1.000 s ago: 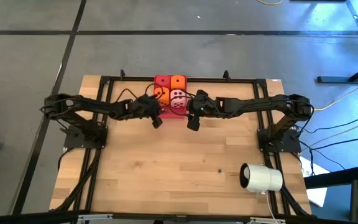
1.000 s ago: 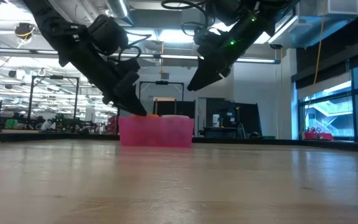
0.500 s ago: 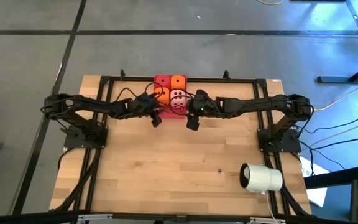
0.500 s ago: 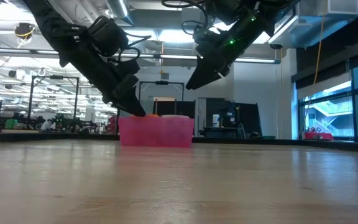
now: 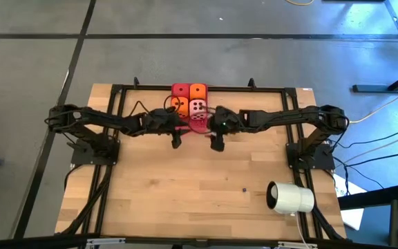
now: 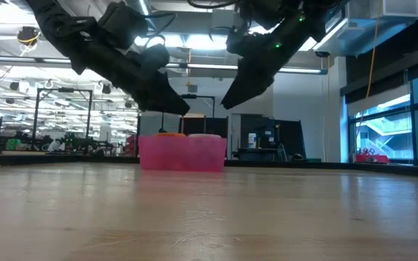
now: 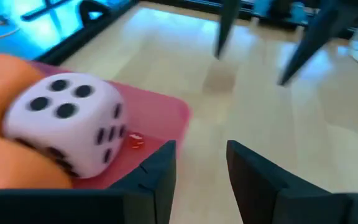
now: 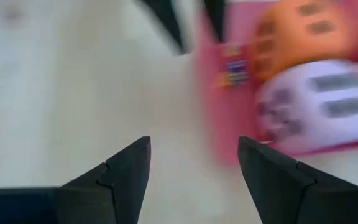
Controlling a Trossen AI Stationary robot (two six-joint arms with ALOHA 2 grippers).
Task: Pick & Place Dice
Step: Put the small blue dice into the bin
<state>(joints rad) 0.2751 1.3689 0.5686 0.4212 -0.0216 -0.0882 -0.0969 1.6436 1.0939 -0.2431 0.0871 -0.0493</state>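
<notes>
At the far middle of the pale wooden worktop (image 5: pixel 185 200), a flat pink-red rectangular tray (image 5: pixel 200 124) is seen with four small soft-looking cubes with dot pips resting on it, packed two by two and touching one another: a red die (image 5: pixel 180 91), an orange die with dark pips (image 5: pixel 198 91), a second orange die (image 5: pixel 180 105) and a pale pink die (image 5: pixel 197 106). A small blue die is found on the bare worktop, so the placing is judged to be not yet done; that die is still to be picked and placed.

The left gripper (image 5: pixel 176 141) is held just off the tray's near corner, its jaws released and empty, with the pale pink die (image 7: pixel 67 121) and the tray's edge lying just beside them in the left wrist view. The right gripper (image 5: pixel 217 144) is poised just beside the tray on the other side, its jaws likewise parted with nothing between them. In the low view both grippers are shown raised above the tray wall (image 6: pixel 183 154), well apart from it. In the blurred right wrist view, the dice appear to sit beyond and to one side of the jaws.

A white cylinder (image 5: pixel 290 198) lies well apart from both.
</notes>
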